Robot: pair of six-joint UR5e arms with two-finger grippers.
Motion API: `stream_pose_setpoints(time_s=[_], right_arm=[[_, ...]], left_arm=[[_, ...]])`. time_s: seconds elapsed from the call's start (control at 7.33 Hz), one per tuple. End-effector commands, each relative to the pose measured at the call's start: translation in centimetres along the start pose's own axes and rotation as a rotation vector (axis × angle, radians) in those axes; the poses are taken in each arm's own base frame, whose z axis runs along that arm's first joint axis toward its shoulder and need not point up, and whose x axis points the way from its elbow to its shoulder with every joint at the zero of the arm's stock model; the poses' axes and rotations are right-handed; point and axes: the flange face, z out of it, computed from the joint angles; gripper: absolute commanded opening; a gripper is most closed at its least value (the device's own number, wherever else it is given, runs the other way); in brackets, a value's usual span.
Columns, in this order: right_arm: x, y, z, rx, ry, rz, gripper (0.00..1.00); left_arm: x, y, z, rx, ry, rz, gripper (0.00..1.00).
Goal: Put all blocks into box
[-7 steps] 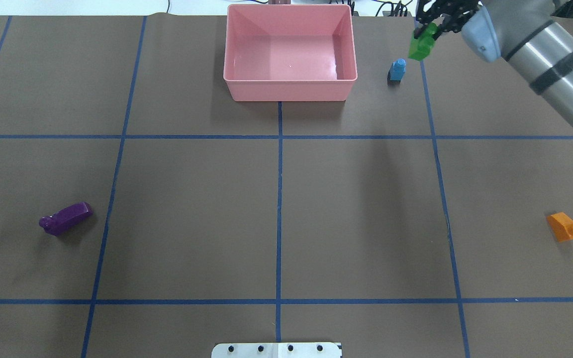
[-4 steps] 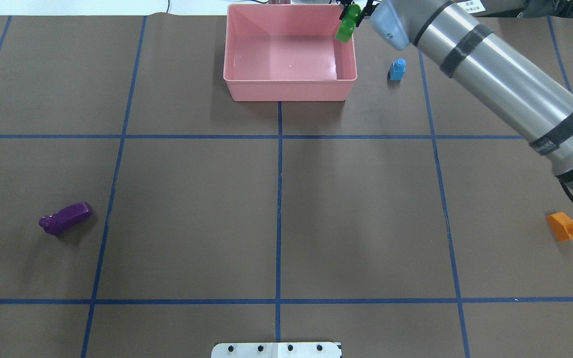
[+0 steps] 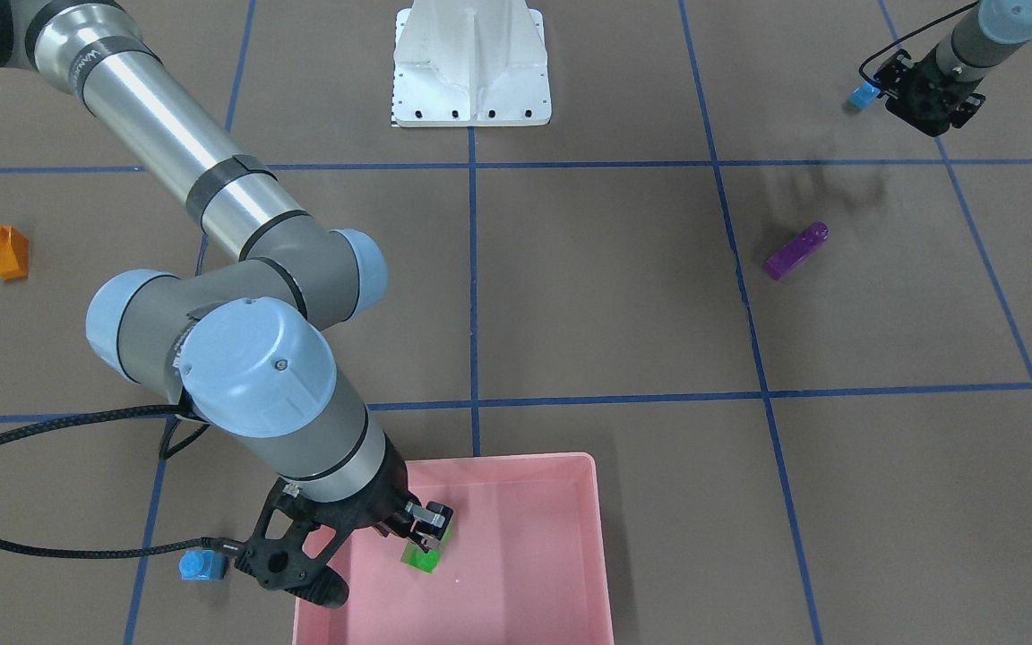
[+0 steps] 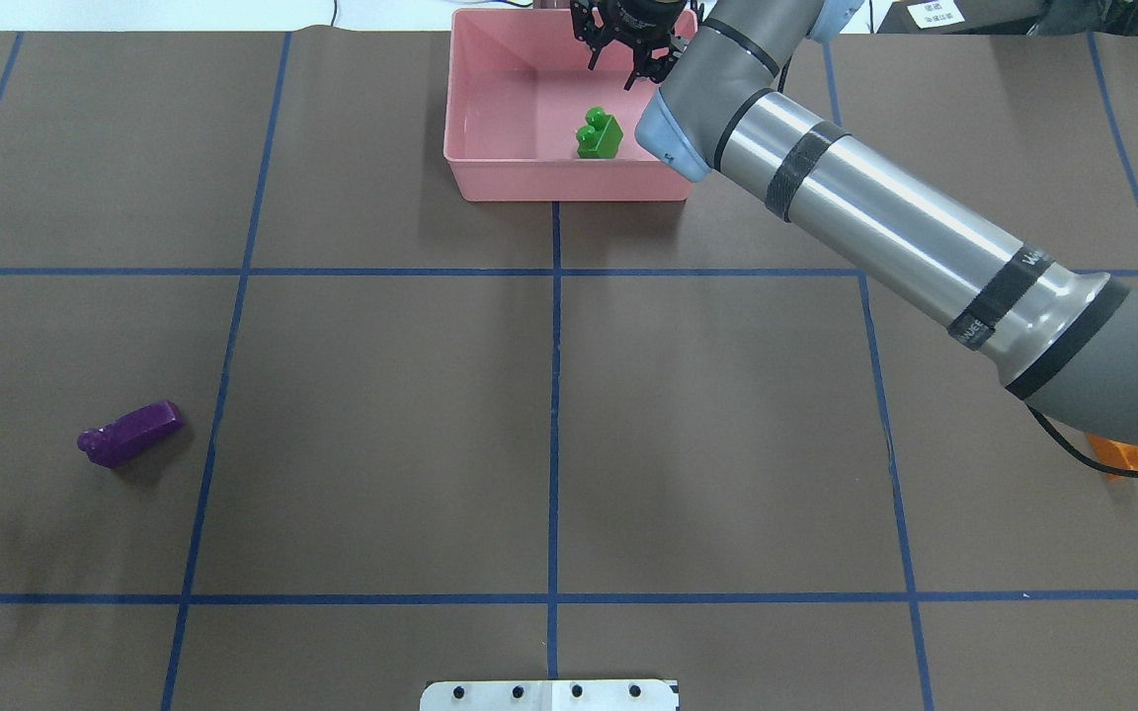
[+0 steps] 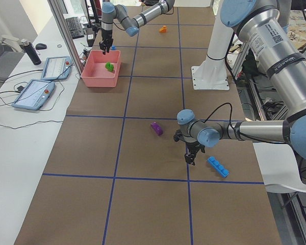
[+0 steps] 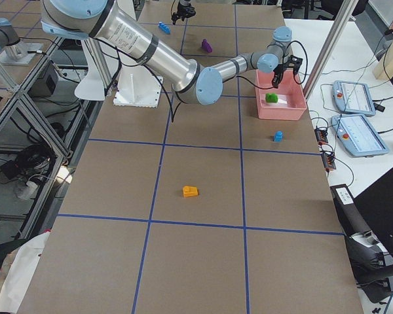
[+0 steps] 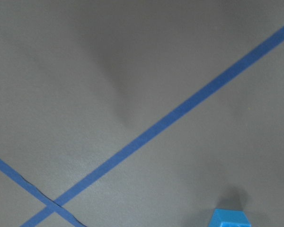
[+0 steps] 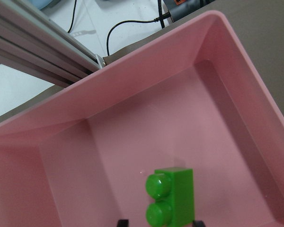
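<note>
The green two-stud brick (image 4: 599,133) lies on the floor of the pink box (image 4: 490,183), near its right side; it also shows in the right wrist view (image 8: 170,201). My right gripper (image 4: 628,49) hangs open just above it, fingers apart and clear of the brick. The tiny blue cube (image 3: 202,565) stands on the table outside the box. The purple bar (image 4: 129,433) lies at the left. The orange brick (image 3: 5,251) lies at the right. My left gripper (image 3: 928,107) hovers beside the long blue bar (image 3: 861,95); I cannot tell its state.
The white base plate (image 4: 549,694) sits at the near table edge. Blue tape lines grid the brown table. My right arm (image 4: 875,207) stretches across the right half and hides the blue cube in the overhead view. Tablets and cables lie beyond the box.
My right gripper carried the green brick leftward from beside the blue cube to over the box, then let it go. The brick now rests on the box floor.
</note>
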Motion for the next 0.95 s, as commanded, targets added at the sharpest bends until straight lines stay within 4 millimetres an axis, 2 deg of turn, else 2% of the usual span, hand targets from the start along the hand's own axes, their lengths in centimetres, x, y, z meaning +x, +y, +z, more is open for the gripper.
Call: stream_pose_setpoints(time_s=[0.0, 0.27, 0.41, 0.55, 0.68, 0.82], right_arm=[[-0.3, 0.3, -0.1, 0.015, -0.007, -0.013, 1.00], [-0.5, -0.5, -1.4, 0.023, -0.024, -0.012, 1.00], [-0.5, -0.6, -1.6, 0.024, -0.026, -0.011, 1.00], [-0.3, -1.5, -3.0, 0.034, -0.040, -0.005, 1.00], [1.3, -3.2, -4.9, 0.013, -0.052, 0.013, 1.00], [6.5, -5.8, -7.3, -0.023, -0.072, 0.028, 1.00]], left_arm=[[3.6, -0.1, 2.9, -0.083, -0.016, 0.038, 0.98], [5.3, 0.6, 4.7, -0.132, -0.064, 0.057, 0.92], [5.2, 0.9, 5.2, -0.146, -0.069, 0.057, 0.87], [5.2, 1.1, 5.7, -0.157, -0.071, 0.056, 0.83], [5.2, 1.1, 5.7, -0.158, -0.073, 0.056, 0.70], [5.1, 1.2, 5.9, -0.163, -0.077, 0.057, 0.51]])
